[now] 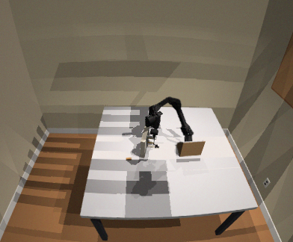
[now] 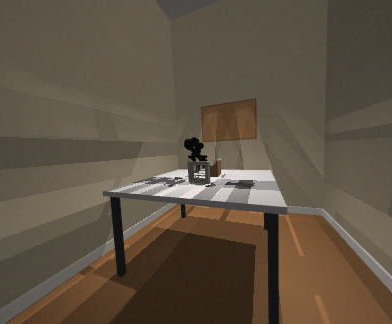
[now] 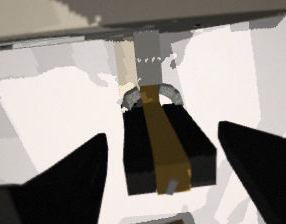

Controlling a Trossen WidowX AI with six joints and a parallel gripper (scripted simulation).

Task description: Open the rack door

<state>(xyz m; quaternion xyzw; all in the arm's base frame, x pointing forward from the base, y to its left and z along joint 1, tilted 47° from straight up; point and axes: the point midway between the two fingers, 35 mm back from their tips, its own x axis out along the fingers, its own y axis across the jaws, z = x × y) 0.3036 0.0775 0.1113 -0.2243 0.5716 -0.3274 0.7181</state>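
Note:
The rack frame (image 1: 143,145) (image 2: 190,172) stands upright on the table (image 1: 209,190) (image 2: 245,199). Its top bar (image 3: 209,15) crosses the top of the wrist view. The door's handle (image 1: 156,146) (image 3: 169,150) is a black block with an amber stripe, joined to a grey post. The gripper (image 1: 154,133) (image 2: 198,159) (image 3: 163,129) is open above the handle and points down. In the wrist view the handle appears between the two fingers, with a gap on each side; its depth relative to the fingertips is hard to judge. The door's angle cannot be told.
A brown panel (image 1: 192,149) (image 2: 216,168) stands upright near the arm's base. A small orange block (image 1: 128,159) lies to the left of the frame, and a thin grey object (image 1: 127,134) lies further back on the left.

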